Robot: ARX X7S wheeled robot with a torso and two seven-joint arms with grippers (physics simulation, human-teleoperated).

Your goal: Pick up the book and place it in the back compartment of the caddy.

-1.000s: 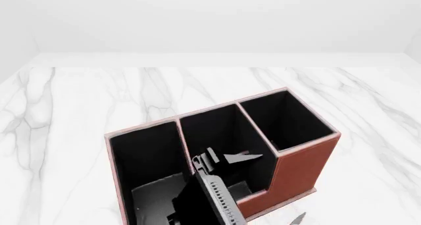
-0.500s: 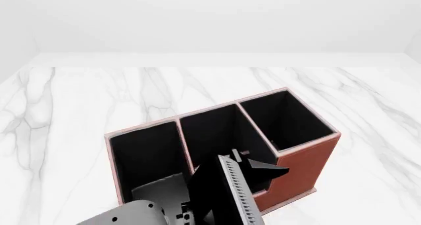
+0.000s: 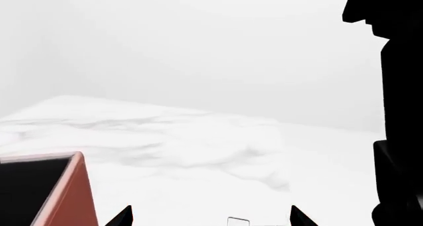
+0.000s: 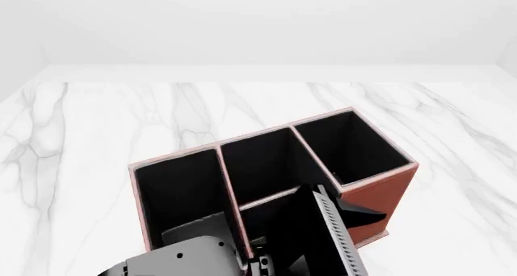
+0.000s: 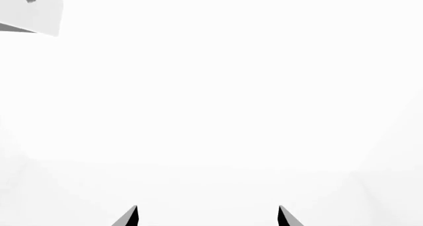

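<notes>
1. White marble-veined table [image 4: 97, 124] under a plain white backdrop; surface extends from the near edge of the head view to the far wall.
2. Reddish-brown caddy [image 4: 376, 197], black inside, standing upright at the near centre of the table, set at an angle, taller cells toward the far side, lower step at the near right.
3. Left arm [image 4: 178, 258] entering from the near left, grey link lowest; black body with a pale ribbed strip [image 4: 333, 224] reaching across the caddy's near right part, one dark pointed tip beyond it toward the right.
4. Left gripper [image 3: 209, 217]: fingertips spread wide, only table and a small white, dark-edged object between them, grasping nothing; corner of the caddy just beside one tip.
5. Tall black shape [image 3: 396, 112] at the edge of the left wrist view, outside the fingers, not between them; cannot tell whether book or robot part.
6. Book: position not determinable from any view; not between either pair of fingers.
7. Right gripper [image 5: 206, 216]: fingertips likewise apart, released, facing blank white.
</notes>
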